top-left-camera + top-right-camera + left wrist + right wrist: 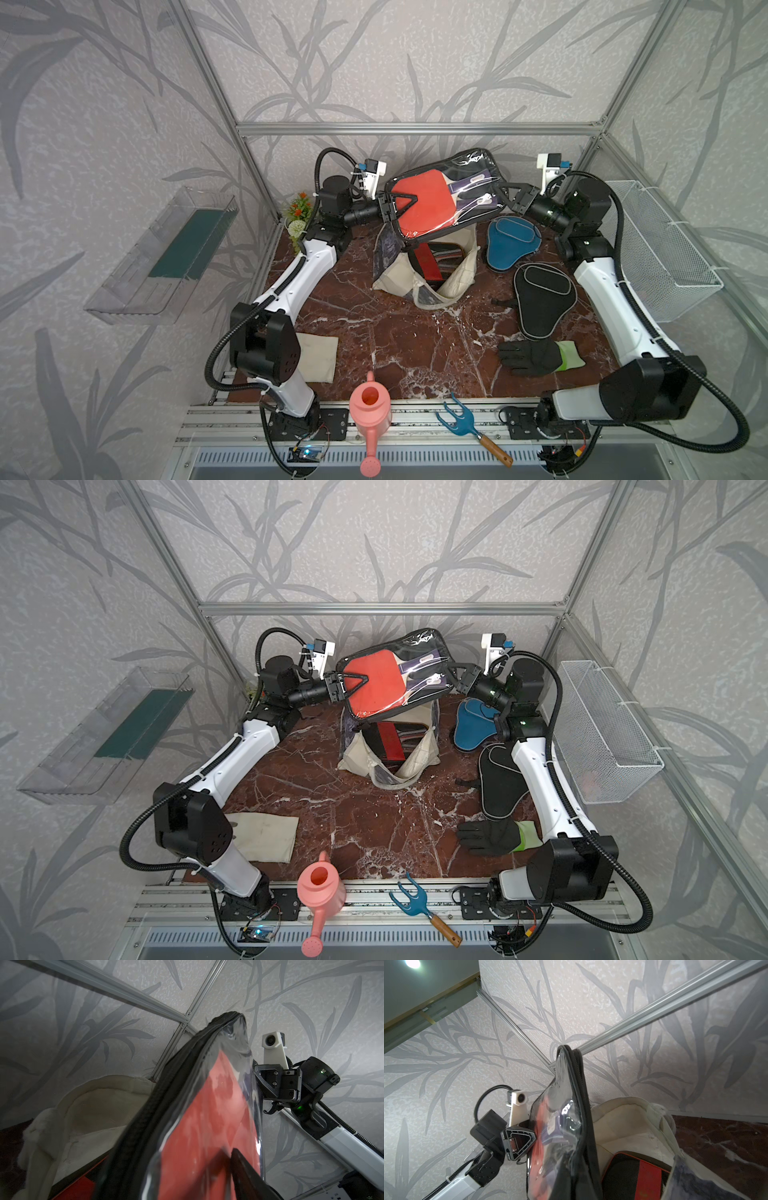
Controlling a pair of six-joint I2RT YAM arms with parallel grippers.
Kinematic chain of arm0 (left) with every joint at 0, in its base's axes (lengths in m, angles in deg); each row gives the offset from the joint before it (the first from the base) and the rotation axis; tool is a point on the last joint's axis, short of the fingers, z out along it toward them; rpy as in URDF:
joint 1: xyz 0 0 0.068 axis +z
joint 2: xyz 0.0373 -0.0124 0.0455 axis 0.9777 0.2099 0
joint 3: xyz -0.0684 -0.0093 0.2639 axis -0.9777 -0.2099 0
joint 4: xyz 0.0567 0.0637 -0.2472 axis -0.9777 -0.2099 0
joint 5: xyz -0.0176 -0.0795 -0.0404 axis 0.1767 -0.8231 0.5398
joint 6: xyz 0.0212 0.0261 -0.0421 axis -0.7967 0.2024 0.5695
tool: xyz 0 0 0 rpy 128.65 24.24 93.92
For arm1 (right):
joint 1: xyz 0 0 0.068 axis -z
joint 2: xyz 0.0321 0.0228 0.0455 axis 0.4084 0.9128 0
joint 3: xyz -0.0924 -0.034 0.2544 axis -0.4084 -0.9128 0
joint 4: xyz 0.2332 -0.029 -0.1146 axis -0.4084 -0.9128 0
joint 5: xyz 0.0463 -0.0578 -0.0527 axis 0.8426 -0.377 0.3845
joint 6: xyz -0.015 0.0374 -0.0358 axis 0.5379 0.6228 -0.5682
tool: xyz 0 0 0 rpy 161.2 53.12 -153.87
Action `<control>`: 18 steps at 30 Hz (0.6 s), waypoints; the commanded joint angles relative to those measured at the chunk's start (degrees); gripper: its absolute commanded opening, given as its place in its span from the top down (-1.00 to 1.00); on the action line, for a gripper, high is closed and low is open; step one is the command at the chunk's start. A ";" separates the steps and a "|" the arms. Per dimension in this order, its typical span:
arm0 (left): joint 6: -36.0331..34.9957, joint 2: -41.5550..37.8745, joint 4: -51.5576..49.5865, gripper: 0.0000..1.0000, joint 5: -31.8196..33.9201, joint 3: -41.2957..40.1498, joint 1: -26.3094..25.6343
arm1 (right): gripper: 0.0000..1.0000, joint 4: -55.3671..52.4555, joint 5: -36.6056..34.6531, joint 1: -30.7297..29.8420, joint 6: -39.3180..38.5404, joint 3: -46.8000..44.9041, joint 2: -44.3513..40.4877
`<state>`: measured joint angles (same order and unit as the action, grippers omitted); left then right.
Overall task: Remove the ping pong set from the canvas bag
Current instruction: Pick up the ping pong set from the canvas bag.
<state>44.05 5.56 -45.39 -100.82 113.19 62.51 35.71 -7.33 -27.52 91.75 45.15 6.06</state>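
Left pincer (pixel 405 203) and right pincer (pixel 505 193) clamp the clear pouch (pixel 432 199) over the canvas bag (pixel 461 270) holding a red-striped box (pixel 428 262); blue case (pixel 509 243) beside.

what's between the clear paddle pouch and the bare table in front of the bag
Nothing visible. The clear pouch hangs over the mouth of the canvas bag, held by the left end effector and right end effector; the marble table in front of the bag lies open.

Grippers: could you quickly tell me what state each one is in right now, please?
Left gripper: astride the clear, black-edged zip pouch of paddles; grip cannot be told.
Right gripper: shut on that pouch's other end.
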 commanded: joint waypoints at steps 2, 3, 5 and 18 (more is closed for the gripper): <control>-6.50 -4.84 -4.10 0.67 -0.17 3.43 0.21 | 1.00 -2.32 1.34 -1.24 -6.10 -2.07 -3.97; -8.53 -4.85 -7.21 0.93 -0.23 4.69 0.37 | 1.00 -4.67 1.43 -1.24 -9.37 -2.20 -4.26; -13.75 -4.15 -16.26 1.00 0.66 8.48 0.70 | 1.00 -9.82 2.11 -1.11 -14.56 -1.46 -4.55; -53.15 10.63 -75.88 1.00 -10.53 45.69 1.58 | -0.98 -55.31 3.19 1.79 -57.89 19.01 -5.54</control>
<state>5.06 15.59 -105.94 -104.27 151.88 64.67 -7.80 -6.71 -25.73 46.55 60.45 2.47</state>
